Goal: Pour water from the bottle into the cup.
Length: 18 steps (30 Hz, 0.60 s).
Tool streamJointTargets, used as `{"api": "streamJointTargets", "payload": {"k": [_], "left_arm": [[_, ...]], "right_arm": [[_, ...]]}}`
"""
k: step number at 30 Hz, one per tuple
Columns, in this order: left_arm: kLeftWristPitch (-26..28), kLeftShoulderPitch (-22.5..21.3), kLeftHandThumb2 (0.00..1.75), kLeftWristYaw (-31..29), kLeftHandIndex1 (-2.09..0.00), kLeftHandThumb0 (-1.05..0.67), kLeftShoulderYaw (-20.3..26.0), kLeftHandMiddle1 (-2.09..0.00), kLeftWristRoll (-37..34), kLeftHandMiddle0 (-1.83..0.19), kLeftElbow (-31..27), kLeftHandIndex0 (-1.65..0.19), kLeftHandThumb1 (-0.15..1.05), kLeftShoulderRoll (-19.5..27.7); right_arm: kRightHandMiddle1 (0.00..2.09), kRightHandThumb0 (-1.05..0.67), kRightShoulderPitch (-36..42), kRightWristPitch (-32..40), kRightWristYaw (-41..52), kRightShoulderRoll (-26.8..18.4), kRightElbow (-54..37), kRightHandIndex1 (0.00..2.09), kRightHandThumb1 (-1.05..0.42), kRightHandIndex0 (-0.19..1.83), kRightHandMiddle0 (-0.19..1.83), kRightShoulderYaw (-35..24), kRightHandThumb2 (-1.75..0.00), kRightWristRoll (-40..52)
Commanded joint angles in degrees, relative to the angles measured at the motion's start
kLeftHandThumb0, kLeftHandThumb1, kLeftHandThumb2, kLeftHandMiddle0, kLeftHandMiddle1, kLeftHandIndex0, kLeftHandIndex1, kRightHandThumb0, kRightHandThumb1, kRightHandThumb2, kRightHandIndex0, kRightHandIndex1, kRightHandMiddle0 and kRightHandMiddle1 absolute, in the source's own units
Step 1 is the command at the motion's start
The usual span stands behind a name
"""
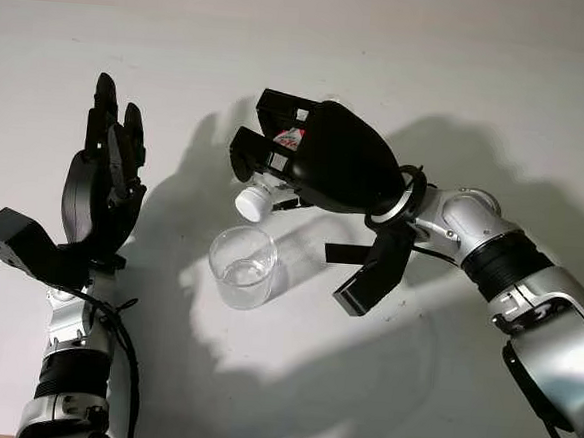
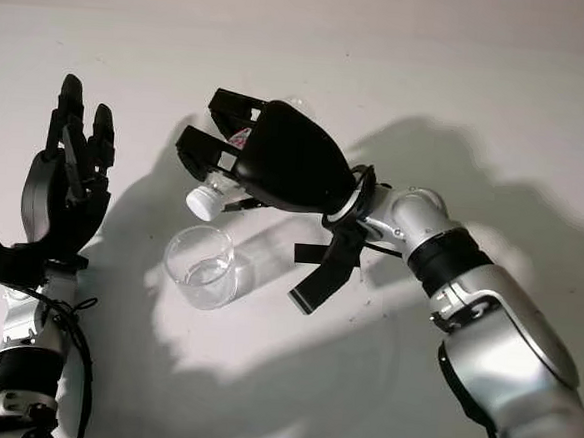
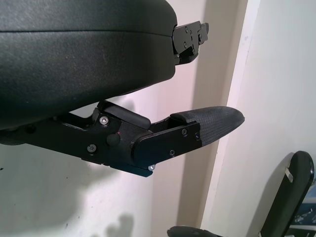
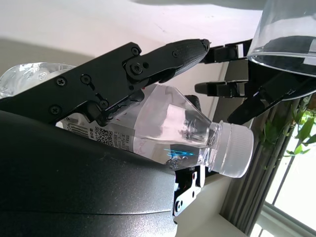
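- Left eye view: right hand [image 1: 296,164], glossy black shell with matte jointed fingers, wrapped around a clear plastic bottle [image 1: 271,183] above the middle of the white table [image 1: 481,92].
- Bottle tipped past level; long axis slants from up-right, inside the hand, down-left to the neck. White ribbed cap [image 1: 251,205] is the lowest end and still screwed on.
- Cap sits just above and slightly behind the rim of the cup [image 1: 242,267], not touching as far as I can tell.
- Cup: clear, round, thin-walled tumbler, upright on the table, mouth up. A little clear liquid seems to lie at its bottom.
- Right wrist view: bottle [image 4: 163,133] shows a faceted, cone-shaped shoulder narrowing to the neck, water inside, and a label with a printed code square pressed against the hand shell. One textured black finger [image 4: 163,59] lies along the body.
- Red patch of bottle label shows between the fingers in the eye views.
- Left hand [image 1: 104,181] open, holding nothing, raised at the left of the table with fingers pointing away from the robot, well apart from the cup.
- Soft-edged shadows of both arms fall across the matte tabletop.
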Motion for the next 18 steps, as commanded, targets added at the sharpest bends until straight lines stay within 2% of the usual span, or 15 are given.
{"api": "streamJointTargets", "payload": {"k": [1, 2, 3, 8, 18], "left_arm": [[-0.7, 0.4, 0.69, 0.2, 0.0, -0.71, 0.0, 0.0, 0.4, 0.19, 0.4, 0.19, 1.05, -0.3], [-0.6, 0.4, 0.69, 0.3, 0.0, -0.71, 0.0, 0.0, 0.3, 0.19, 0.4, 0.19, 1.05, -0.4], [-0.5, 0.4, 0.69, 0.3, 0.0, -0.71, 0.0, 0.0, 0.2, 0.19, 0.2, 0.19, 1.05, -0.4], [-0.7, 0.2, 0.69, -0.1, 0.0, -0.71, -0.1, 0.0, 0.1, 0.19, 0.7, 0.19, 1.05, -0.3], [-0.7, 0.3, 0.7, 0.6, 0.0, -0.71, -0.2, 0.0, 0.2, 0.19, 0.3, 0.19, 1.05, -0.7]], "right_arm": [[1.9, -0.54, -1.7, 0.9, -1.9, -1.0, -1.8, 2.09, -1.05, 1.2, 0.55, 0.9, -0.15, -1.1], [1.77, -0.54, -1.9, 1.6, -3.2, -1.1, -2.0, 2.09, -1.05, 1.18, 0.5, 1.3, -0.11, -2.0], [1.74, -0.54, -2.0, 2.4, -4.2, -1.2, -2.2, 2.09, -1.05, 1.18, 0.5, 1.8, -0.1, -2.9], [1.81, -0.53, -2.2, 5.1, -6.0, -1.7, -3.4, 2.09, -1.04, 1.22, 0.55, 2.9, -0.09, -4.8], [1.76, -0.51, -2.3, 8.2, -8.4, -2.6, -5.0, 2.09, -1.04, 1.22, 0.5, 4.2, -0.08, -6.6]]}}
